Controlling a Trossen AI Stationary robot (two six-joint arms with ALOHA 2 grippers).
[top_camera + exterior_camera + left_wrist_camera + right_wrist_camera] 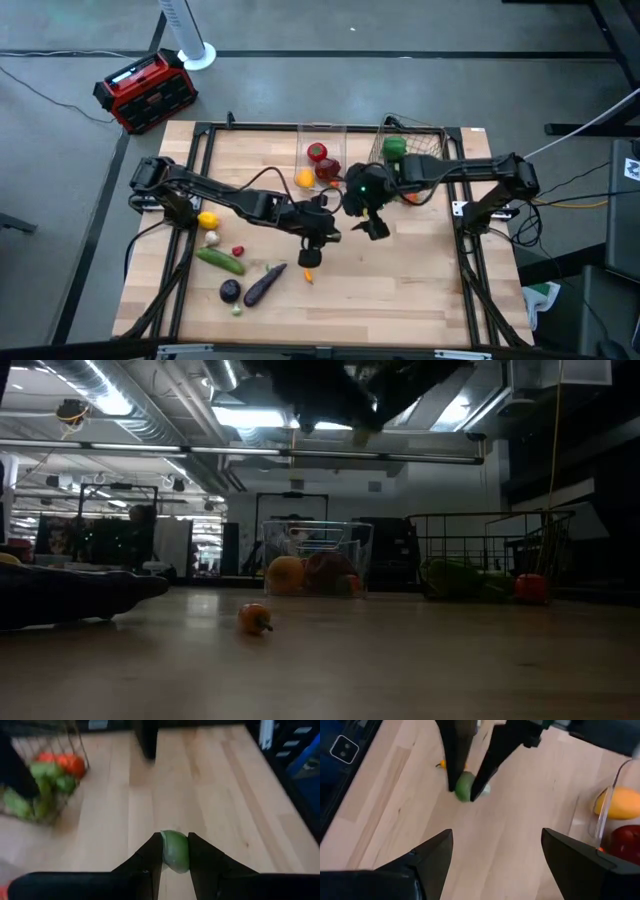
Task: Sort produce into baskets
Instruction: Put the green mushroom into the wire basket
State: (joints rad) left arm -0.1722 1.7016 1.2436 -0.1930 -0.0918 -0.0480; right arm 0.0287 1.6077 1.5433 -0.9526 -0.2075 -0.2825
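above the table's middle the left gripper (175, 851) pinches a small green vegetable (175, 851) near its rounded edge, so it could squirt free before the wire basket (420, 140), while the right gripper (495, 855) hangs open nearby.

Clear bin (322, 140) left of wire basket (415, 140) at table's far edge; loose produce (232, 262) front-left.
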